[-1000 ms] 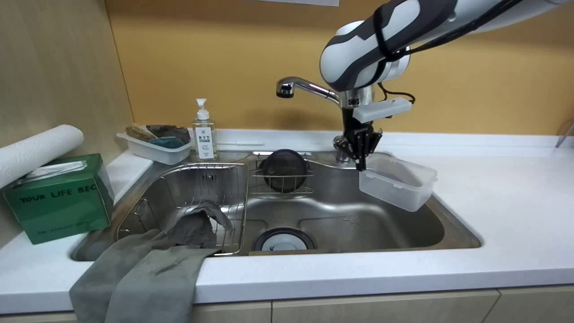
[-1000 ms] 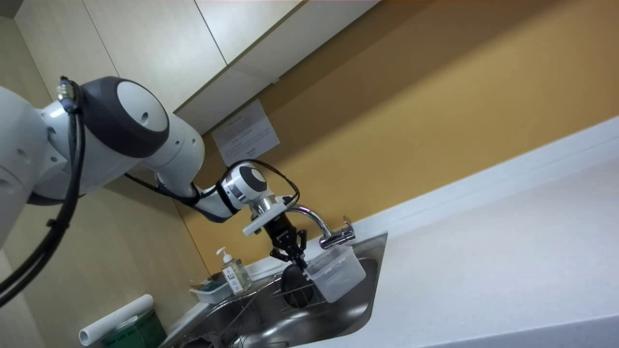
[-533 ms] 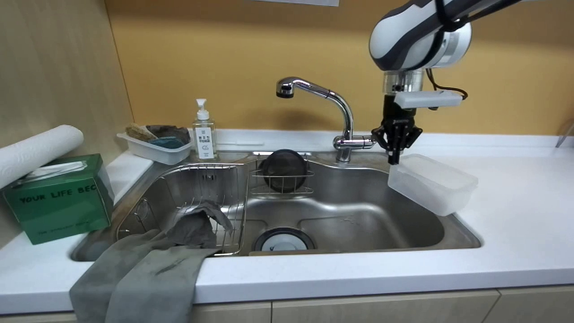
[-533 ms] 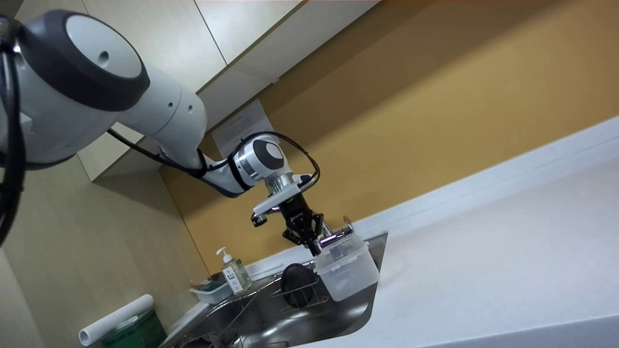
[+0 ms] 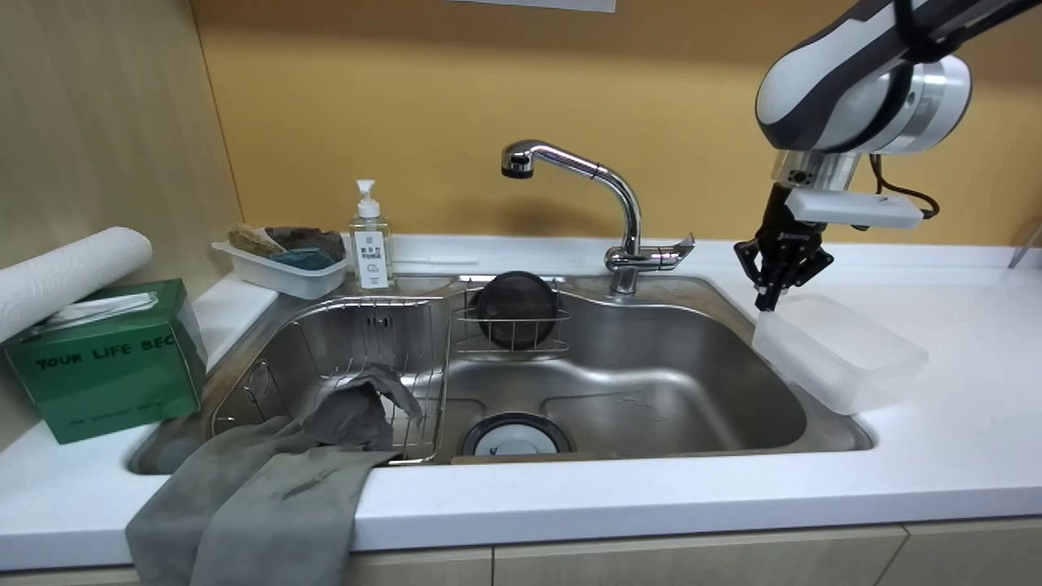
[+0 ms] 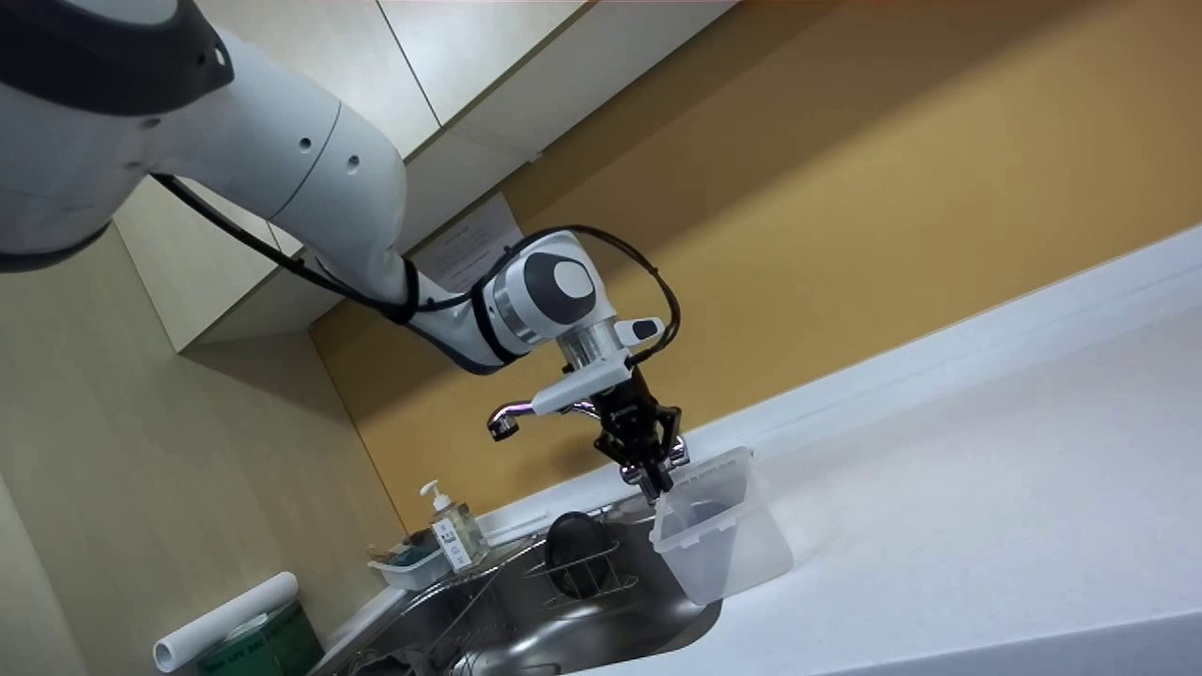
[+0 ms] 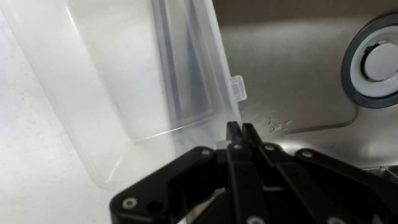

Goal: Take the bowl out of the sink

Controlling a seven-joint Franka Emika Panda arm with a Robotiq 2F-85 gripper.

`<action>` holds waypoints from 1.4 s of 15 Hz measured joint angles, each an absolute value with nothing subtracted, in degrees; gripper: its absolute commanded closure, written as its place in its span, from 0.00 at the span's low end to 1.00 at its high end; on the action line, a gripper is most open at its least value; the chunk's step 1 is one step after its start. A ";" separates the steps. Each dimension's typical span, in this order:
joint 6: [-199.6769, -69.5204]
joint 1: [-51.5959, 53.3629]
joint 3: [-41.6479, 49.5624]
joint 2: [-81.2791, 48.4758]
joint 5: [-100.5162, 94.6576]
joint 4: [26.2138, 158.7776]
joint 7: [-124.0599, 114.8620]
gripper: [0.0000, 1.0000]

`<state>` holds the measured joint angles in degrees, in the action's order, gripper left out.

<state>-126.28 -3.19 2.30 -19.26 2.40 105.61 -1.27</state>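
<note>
Wrist view: black jaws pinch a boxy, translucent plastic bowl

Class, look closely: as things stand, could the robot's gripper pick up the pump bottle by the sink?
Probably not: the gripper is closed on the plastic bowl, leaving no free grasp. In an exterior view, the chrome tap also stands between the gripper and the pump bottle, so a detour seems likely.

My gripper looks mostly matt, the bowl smooth, translucent plastic. In the sink I see softly shiny metal, on the tap glossy chrome. The cloth is matt, the roll lightly dimpled paper, the counter smooth.
</note>
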 measured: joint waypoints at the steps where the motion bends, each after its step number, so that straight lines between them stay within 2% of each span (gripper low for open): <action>1: -127.76 -3.47 2.63 -18.28 2.55 107.33 -1.50 0.99; 7: -132.30 -4.45 4.54 -13.01 3.24 114.62 -3.63 0.99; 8: -132.56 -4.58 4.84 -12.37 3.24 115.40 -3.96 0.70; 10: -132.85 -4.77 5.29 -11.48 3.23 116.56 -4.69 0.64; 19: -135.72 -3.36 3.93 -11.20 5.86 117.23 -9.39 0.02; 21: -136.85 -2.30 3.14 -10.50 6.31 117.22 -11.34 0.00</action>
